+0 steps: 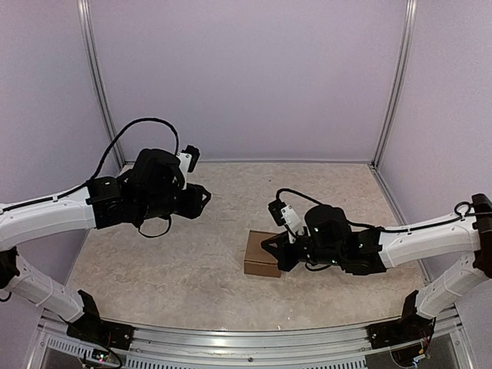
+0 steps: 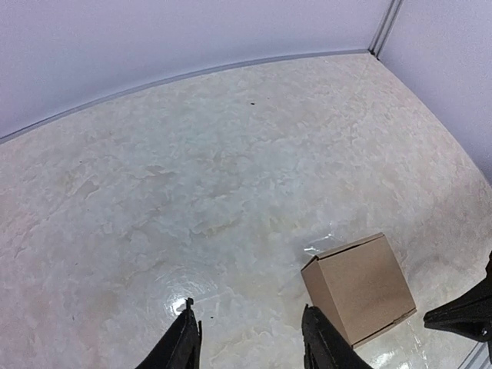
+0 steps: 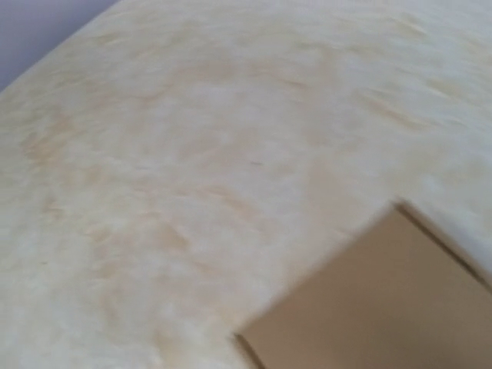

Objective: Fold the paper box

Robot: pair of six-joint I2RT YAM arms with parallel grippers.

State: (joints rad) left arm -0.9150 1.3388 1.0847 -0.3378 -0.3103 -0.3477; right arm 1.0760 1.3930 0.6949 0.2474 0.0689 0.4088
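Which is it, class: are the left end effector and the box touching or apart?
Apart. The top view shows the left end effector well to the left of the box, with bare table between them.

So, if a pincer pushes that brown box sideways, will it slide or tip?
Probably slide: the box sits flat on a smooth, shiny table and looks clearly wider than tall. It seems thin folded cardboard, so likely light and easy to dent.

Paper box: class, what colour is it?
The paper box is plain brown, best seen in the left wrist view.
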